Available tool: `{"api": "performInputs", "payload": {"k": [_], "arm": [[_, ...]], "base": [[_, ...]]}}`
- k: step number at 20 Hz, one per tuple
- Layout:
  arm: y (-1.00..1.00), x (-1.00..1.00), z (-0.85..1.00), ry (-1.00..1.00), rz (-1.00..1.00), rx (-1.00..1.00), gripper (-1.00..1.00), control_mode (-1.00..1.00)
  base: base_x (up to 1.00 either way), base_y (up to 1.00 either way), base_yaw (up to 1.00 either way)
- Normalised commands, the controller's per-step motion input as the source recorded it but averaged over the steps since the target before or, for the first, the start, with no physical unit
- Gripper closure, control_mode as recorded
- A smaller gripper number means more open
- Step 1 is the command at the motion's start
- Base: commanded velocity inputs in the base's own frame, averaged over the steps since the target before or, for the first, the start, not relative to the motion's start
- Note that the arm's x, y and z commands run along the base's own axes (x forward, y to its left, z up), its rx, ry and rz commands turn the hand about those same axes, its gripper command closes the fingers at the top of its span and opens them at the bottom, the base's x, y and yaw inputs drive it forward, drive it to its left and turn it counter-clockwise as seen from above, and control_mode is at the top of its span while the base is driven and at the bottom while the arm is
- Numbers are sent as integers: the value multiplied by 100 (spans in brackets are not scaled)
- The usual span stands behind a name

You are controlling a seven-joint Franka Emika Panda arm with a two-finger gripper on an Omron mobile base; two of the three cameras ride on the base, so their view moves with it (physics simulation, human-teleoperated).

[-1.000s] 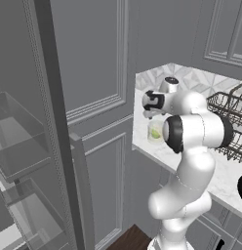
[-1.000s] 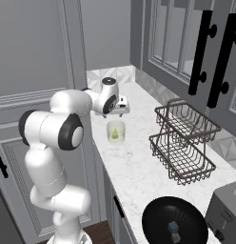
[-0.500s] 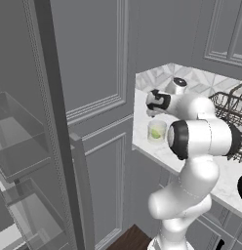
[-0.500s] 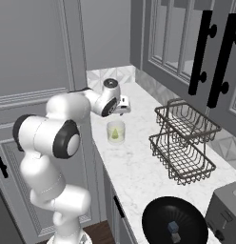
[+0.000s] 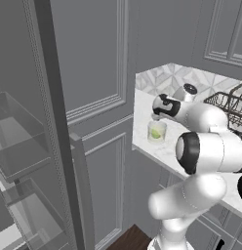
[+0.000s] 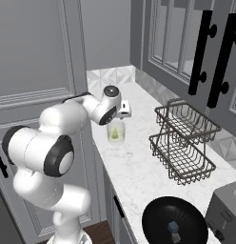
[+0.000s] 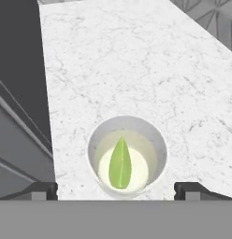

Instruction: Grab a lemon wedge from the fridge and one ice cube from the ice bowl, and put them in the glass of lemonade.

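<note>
A yellow-green lemon wedge [image 7: 120, 163] lies in a clear glass tumbler of pale yellow lemonade [image 7: 126, 161] on a white, grey-veined marble counter [image 7: 136, 70]; a black wire rack [image 6: 184, 140] and a black round bowl [image 6: 174, 224] share it.

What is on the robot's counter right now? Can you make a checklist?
Surface: white marble counter, bare around the glass.
Job's things: wedge lies inside the glass; ice cubes sit in the black bowl; fridge door open.
Clutter: wire rack, toaster.
Grippers: gripper above the glass, jaws wide open, empty.
Cables: nothing seen.
Surroundings: grey cabinets, black handles.
</note>
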Motion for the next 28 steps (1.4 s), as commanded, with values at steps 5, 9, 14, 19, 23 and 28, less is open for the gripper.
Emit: {"api": "performInputs", "payload": {"k": [5,9,14,19,23,28], "arm": [[-19,-56,0,-3,-1,0,-100,-100],[-29,-83,-4,0,-4,0,-100,-100],[-37,-99,-3,0,-17,0,-100,-100],[-39,-79,3,4,-21,-9,-100,-100],[-44,-33,21,19,-29,-20,-100,-100],[-65,-38,34,20,-28,-6,-100,-100]], "base": [[0,0,0],[0,0,0],[0,0,0],[0,0,0],[0,0,0],[0,0,0]]}}
